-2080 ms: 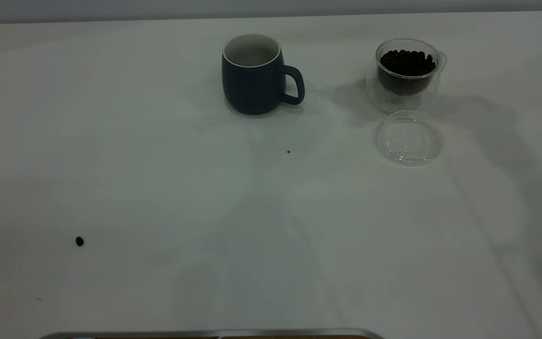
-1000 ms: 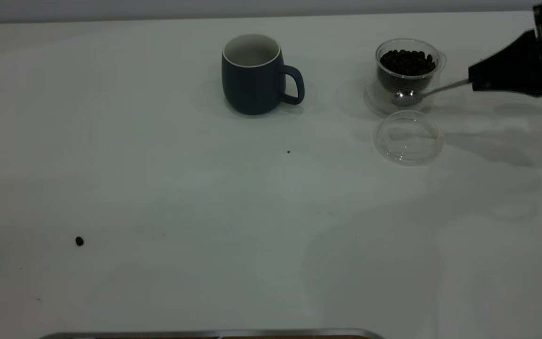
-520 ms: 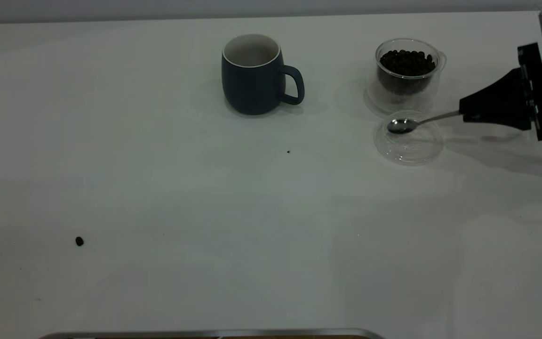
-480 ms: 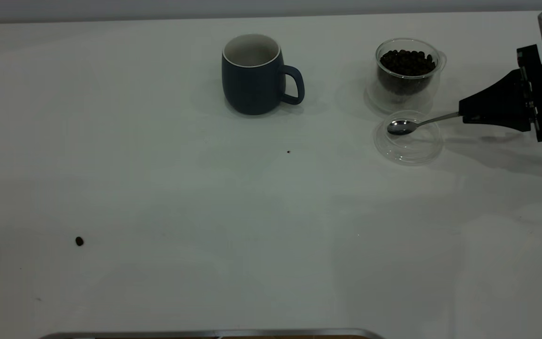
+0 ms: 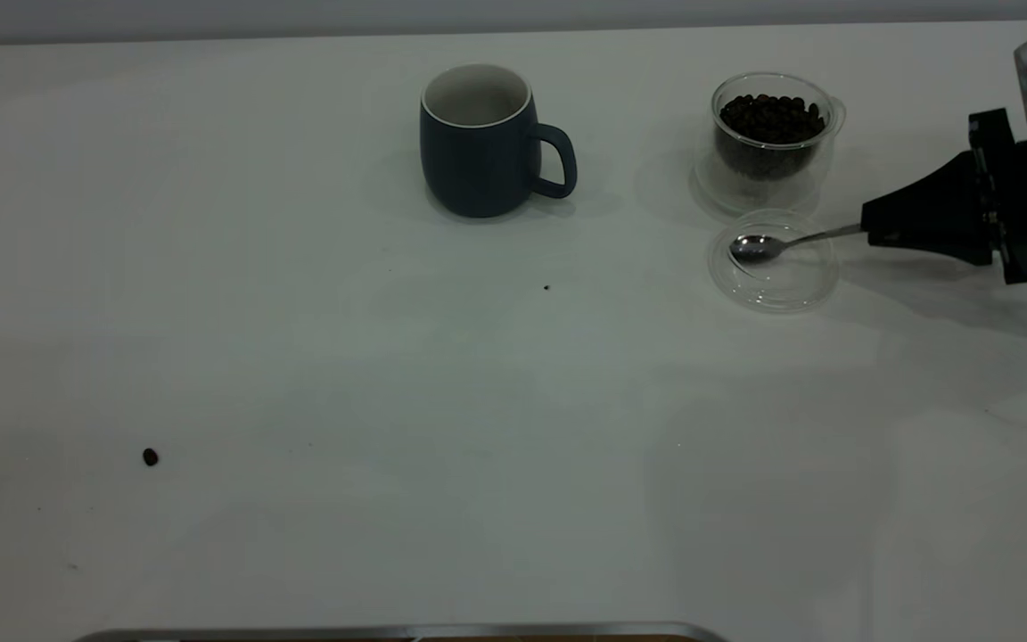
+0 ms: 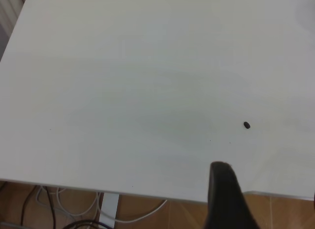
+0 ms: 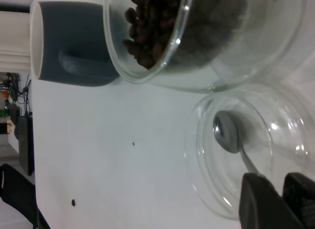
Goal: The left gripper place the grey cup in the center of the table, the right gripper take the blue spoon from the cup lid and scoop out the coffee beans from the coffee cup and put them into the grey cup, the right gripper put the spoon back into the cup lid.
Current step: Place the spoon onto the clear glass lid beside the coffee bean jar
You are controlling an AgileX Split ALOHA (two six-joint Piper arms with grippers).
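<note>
The grey cup (image 5: 478,147) stands upright at the table's (image 5: 442,401) far middle with its handle to the right; it also shows in the right wrist view (image 7: 69,47). The coffee cup (image 5: 772,134) (image 7: 206,37), full of coffee beans (image 5: 772,116) (image 7: 152,27), stands at the far right. Just in front of it lies the cup lid (image 5: 781,276) (image 7: 216,184). My right gripper (image 5: 870,229) (image 7: 273,177) is shut on the blue spoon (image 5: 750,248) (image 7: 226,133). The spoon's bowl lies over the lid and its blue end is hidden in the jaws. My left gripper (image 6: 269,182) is open over the near left table edge, with one finger (image 6: 224,194) showing.
A stray bean (image 5: 151,456) (image 6: 246,125) lies near the front left. A small dark speck (image 5: 546,287) sits in the middle. A metal edge (image 5: 406,631) runs along the table's front. Cables (image 6: 74,209) hang below the table edge.
The right gripper came in from the right holding the spoon. It dropped from in front of the coffee cup to the lid, and the bowl is now low over the lid.
</note>
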